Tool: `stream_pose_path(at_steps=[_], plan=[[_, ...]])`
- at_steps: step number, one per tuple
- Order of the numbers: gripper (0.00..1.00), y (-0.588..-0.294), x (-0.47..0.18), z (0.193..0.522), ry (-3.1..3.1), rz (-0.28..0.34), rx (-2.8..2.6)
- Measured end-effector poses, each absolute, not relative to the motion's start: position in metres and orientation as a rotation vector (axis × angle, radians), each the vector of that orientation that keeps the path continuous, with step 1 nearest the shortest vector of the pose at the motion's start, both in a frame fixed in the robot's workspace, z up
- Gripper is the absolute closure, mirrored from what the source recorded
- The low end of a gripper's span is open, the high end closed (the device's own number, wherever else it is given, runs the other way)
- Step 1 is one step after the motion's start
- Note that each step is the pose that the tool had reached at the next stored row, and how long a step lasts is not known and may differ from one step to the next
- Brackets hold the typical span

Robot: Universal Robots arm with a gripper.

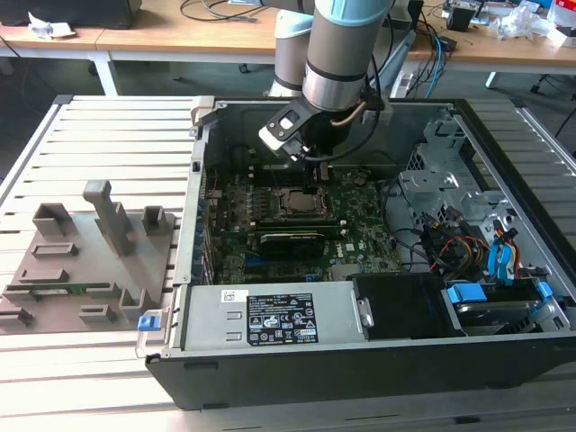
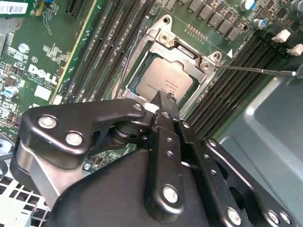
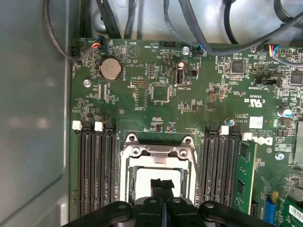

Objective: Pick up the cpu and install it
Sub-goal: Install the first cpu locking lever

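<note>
Both black fingers of the gripper are pressed together (no gap shows between the tips). Just beneath them, the small square silver-grey cpu lies flat inside the metal-framed socket on the green motherboard.

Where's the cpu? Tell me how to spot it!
Look inside the open computer case at the green motherboard. Between rows of long black slots sits a metal frame. The cpu is the flat, plain silver-grey square inside that frame, just beyond the gripper.
</note>
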State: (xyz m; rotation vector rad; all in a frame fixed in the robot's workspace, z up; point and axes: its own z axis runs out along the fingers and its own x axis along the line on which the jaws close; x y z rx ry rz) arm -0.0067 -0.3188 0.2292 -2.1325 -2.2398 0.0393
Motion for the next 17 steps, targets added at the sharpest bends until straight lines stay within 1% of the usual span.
stream_pose_path(at_steps=[8, 17], plan=[[0.89, -0.3187, -0.0067, 0.2292, -2.542, 0.05, -1.769], [0.89, -0.3187, -0.0067, 0.2292, -2.734, 0.058, -1.462]])
